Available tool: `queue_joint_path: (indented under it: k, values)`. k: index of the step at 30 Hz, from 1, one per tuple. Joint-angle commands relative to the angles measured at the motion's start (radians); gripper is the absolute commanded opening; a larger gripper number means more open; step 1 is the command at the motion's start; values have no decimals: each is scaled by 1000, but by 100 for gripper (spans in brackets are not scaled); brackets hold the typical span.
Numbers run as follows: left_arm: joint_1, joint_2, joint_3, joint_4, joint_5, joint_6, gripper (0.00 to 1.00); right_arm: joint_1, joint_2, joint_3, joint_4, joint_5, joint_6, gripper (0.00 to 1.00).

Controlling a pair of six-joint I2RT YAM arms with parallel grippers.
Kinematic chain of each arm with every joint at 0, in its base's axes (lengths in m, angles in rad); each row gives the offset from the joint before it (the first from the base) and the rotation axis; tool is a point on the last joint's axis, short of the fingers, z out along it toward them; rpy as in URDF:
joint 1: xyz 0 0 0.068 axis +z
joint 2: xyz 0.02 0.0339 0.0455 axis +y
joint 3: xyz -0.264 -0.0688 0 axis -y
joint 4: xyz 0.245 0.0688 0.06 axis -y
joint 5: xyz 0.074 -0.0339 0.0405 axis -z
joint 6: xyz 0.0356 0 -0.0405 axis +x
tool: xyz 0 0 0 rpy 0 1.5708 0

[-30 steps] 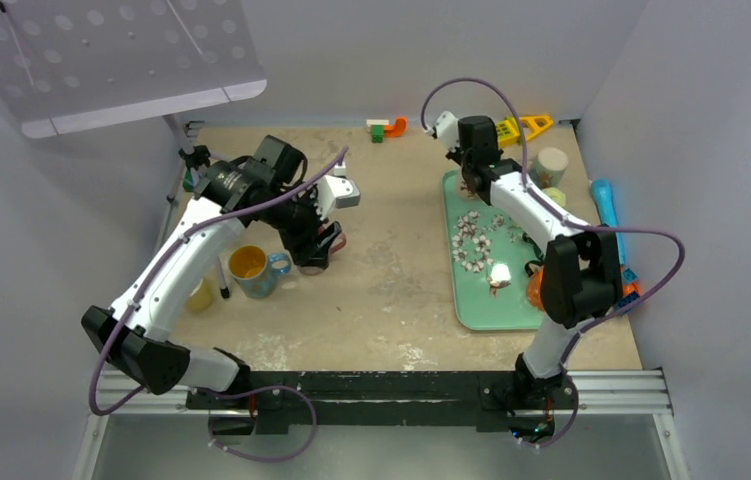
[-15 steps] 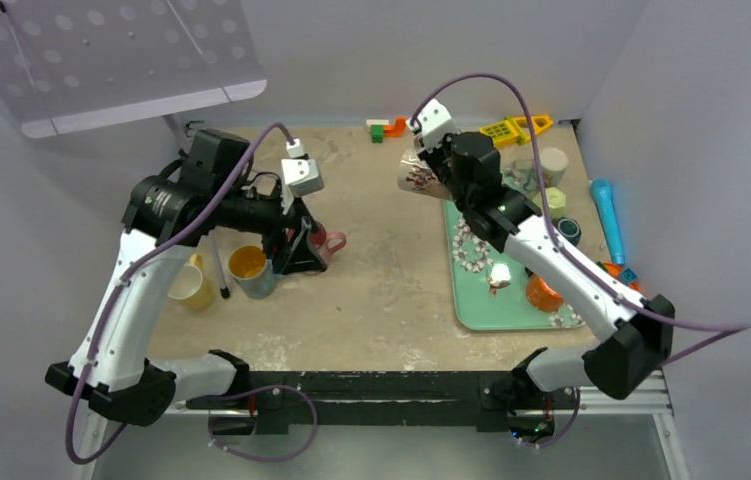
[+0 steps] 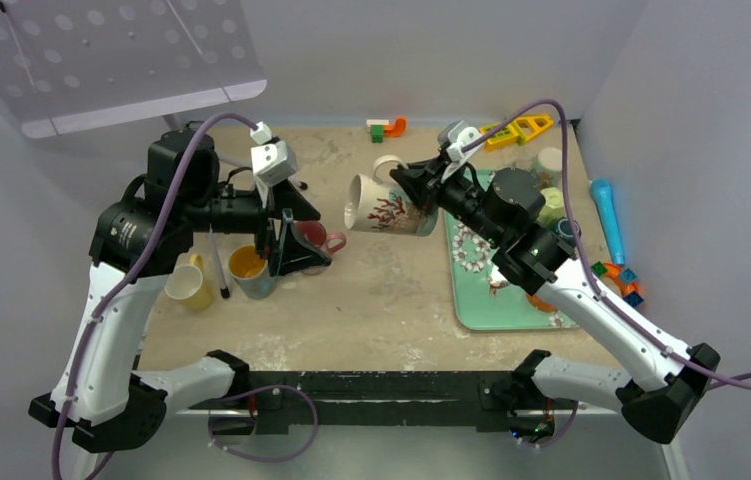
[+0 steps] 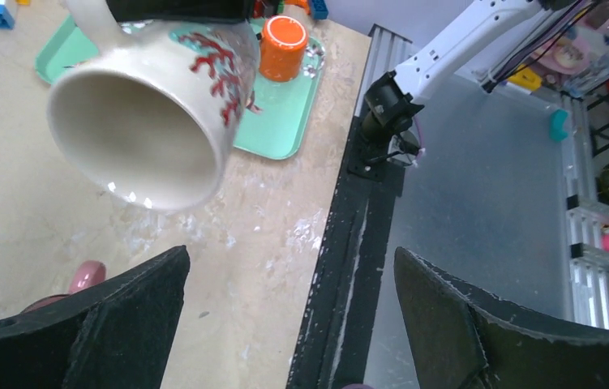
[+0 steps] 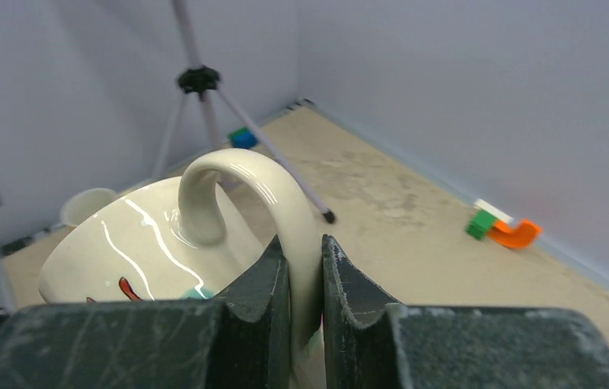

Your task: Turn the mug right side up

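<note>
Cream mug clamped by handle in right gripper, sideways above mid-table, likely mid-flip; left gripper wide open, empty, facing its mouth, probably for handover.

Left arm in white shells with black joints, right arm the same, purple cables trailing off both, white camera boxes at the wrists, rough black jaws.

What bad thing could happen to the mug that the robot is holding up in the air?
The right gripper pinches the mug only by its thin handle, so the mug might swing or slip and fall onto the table. The open left gripper sits close to the mug's mouth and could bump it.
</note>
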Motion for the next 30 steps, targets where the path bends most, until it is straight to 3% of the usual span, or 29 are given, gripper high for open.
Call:
queue_joint_path:
  k: [1, 12, 20, 27, 29, 30]
  values:
    - [6, 24, 1, 107, 76, -110, 100, 44, -55, 20, 235, -143, 163, 0]
    - [-2, 51, -94, 219, 167, -238, 82, 110, 4, 31, 366, -202, 262, 0]
    - [-7, 56, -110, 232, 168, -230, 73, 120, 93, 75, 387, -145, 323, 0]
    - [-7, 85, -117, 194, 119, -209, 32, 125, 119, 86, 413, -169, 352, 0]
    - [-7, 87, -107, 168, 73, -191, 6, 125, 123, 89, 395, -173, 344, 0]
    - [-7, 85, -97, 146, 37, -174, 0, 125, 124, 86, 382, -173, 339, 0]
